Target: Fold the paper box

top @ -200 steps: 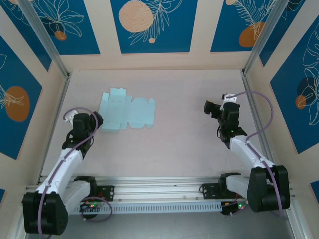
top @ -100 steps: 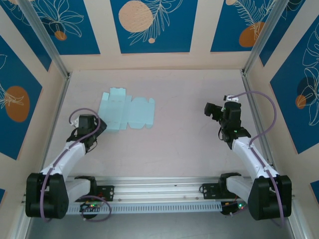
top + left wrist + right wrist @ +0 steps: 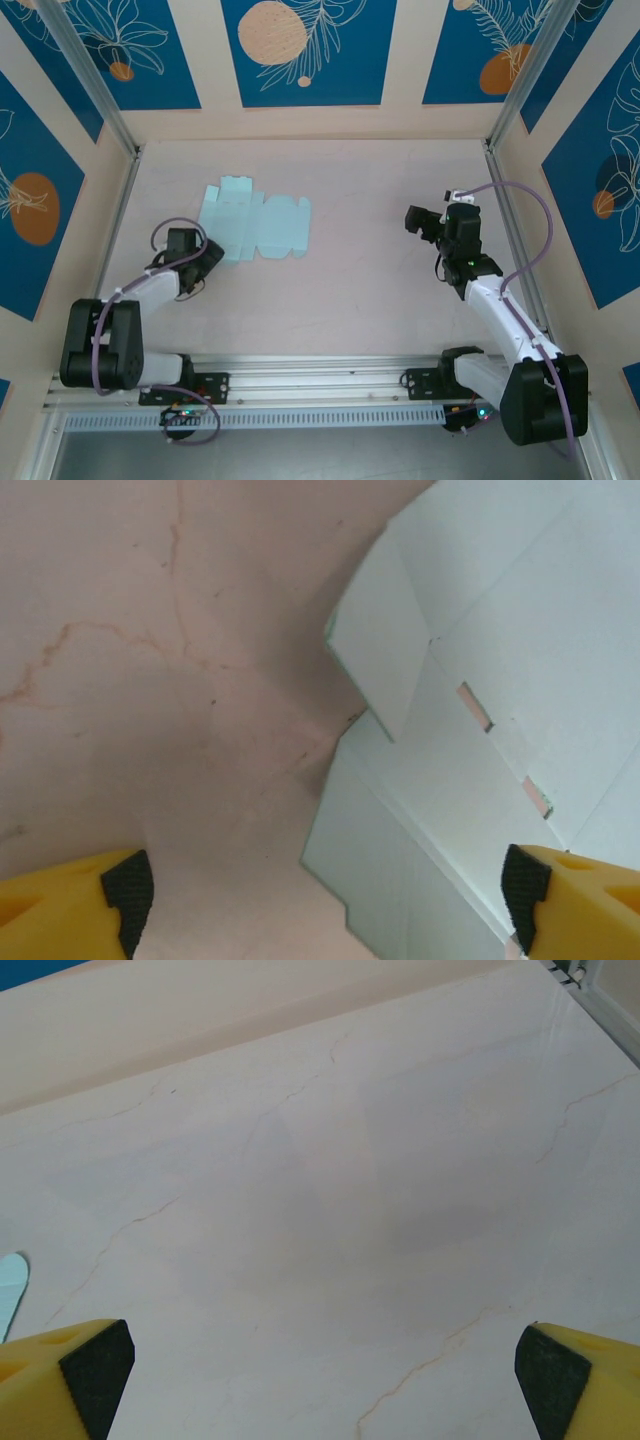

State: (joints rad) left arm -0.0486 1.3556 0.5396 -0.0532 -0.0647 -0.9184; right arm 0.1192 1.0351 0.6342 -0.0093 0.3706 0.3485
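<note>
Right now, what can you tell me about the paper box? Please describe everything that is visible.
The paper box is a pale light-blue sheet of thin card, unfolded, lying flat on the table, left of centre. It has crease lines, small slots, and tabs and flaps along its edges. In the left wrist view one side flap seems slightly raised, casting a shadow. The left gripper hovers open at its near-left corner; whether it touches the card I cannot tell.
</note>
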